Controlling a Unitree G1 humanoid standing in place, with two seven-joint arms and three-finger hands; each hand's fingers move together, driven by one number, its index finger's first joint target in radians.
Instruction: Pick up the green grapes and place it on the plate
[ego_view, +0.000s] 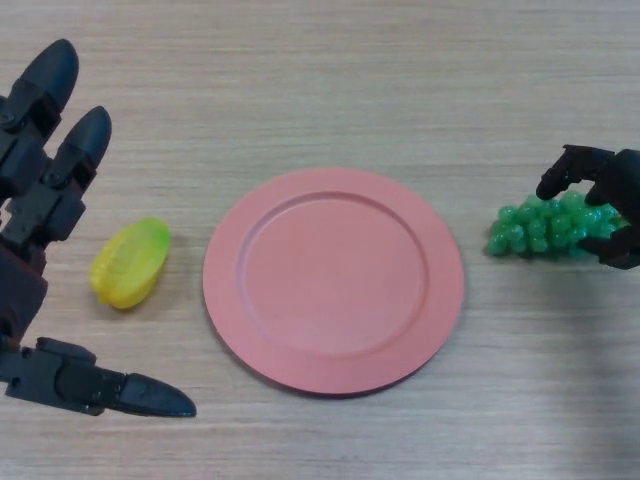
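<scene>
A bunch of green grapes lies on the wooden table, just right of a round pink plate at the centre. My right hand is at the right edge with its fingers curled round the right end of the grapes, which still rest on the table. My left hand is open at the left edge, fingers straight and spread, holding nothing.
A yellow star fruit lies on the table between my left hand and the plate, close to the plate's left rim. The plate's surface holds nothing.
</scene>
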